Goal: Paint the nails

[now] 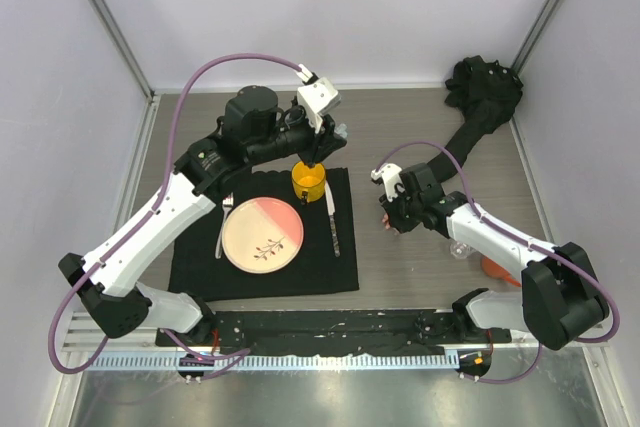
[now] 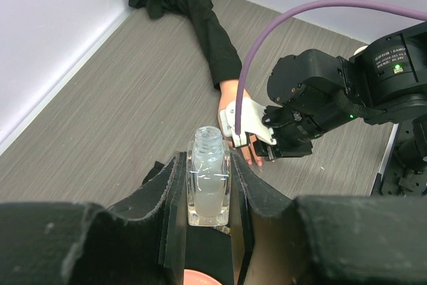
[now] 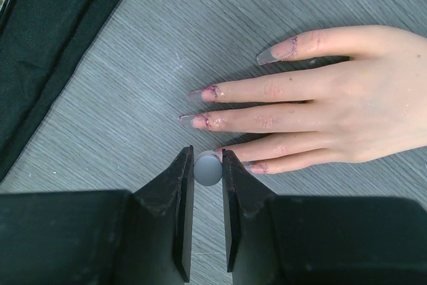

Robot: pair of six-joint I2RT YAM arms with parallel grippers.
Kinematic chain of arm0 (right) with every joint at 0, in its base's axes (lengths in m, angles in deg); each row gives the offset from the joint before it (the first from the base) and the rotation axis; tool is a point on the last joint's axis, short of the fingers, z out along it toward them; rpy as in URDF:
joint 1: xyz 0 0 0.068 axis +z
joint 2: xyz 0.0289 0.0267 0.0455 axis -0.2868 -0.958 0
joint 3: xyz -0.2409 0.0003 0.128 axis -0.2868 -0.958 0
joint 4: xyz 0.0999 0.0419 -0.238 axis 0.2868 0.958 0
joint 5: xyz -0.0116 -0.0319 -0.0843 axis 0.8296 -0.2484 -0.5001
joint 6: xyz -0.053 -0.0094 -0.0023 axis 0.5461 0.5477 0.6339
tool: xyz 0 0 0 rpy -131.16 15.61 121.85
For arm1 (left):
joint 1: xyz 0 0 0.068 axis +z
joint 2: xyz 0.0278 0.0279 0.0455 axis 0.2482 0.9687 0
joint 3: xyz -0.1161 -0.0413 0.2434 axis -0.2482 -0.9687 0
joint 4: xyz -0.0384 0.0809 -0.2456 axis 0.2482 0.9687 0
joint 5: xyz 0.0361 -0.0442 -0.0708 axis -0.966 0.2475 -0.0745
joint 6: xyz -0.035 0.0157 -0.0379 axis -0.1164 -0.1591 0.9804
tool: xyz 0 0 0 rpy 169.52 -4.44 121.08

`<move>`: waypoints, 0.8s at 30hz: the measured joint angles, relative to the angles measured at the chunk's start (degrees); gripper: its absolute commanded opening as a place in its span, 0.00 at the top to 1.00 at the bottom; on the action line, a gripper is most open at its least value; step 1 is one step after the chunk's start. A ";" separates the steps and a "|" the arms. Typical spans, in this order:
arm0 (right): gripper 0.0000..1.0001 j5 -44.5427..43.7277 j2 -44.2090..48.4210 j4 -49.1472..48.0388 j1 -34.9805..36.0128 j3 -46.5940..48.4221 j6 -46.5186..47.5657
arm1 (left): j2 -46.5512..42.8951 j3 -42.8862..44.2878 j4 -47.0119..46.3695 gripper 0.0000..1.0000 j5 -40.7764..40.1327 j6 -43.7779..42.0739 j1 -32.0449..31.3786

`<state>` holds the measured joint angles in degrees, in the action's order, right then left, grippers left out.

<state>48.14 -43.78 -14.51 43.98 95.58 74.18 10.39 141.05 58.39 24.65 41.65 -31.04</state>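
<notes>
The pale mannequin hand lies flat on the table with its fingers spread, pointing left in the right wrist view. Its long nails carry smeared purple marks. Its black sleeve runs to the back right corner. My right gripper is shut on a round grey brush cap, right at the tip of a lower finger. It covers most of the hand in the top view. My left gripper is shut on a small clear open bottle and holds it above the black mat.
On the mat sit a pink plate, a yellow cup, a fork and a knife. A clear glass and an orange object lie under the right arm. White walls enclose the table.
</notes>
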 measured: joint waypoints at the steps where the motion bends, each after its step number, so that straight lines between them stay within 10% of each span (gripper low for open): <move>1: 0.99 0.00 0.00 0.00 0.02 0.00 -0.02 | 0.00 -0.04 0.02 1.00 0.00 0.00 0.00; 24: 0.99 0.92 0.02 0.15 1.09 -0.04 -0.22 | 0.00 -0.44 0.04 1.00 0.00 0.00 0.00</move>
<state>49.06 -43.76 -14.36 45.07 95.54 73.96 10.39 140.61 58.43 24.65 41.65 -31.04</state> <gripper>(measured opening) 0.236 0.293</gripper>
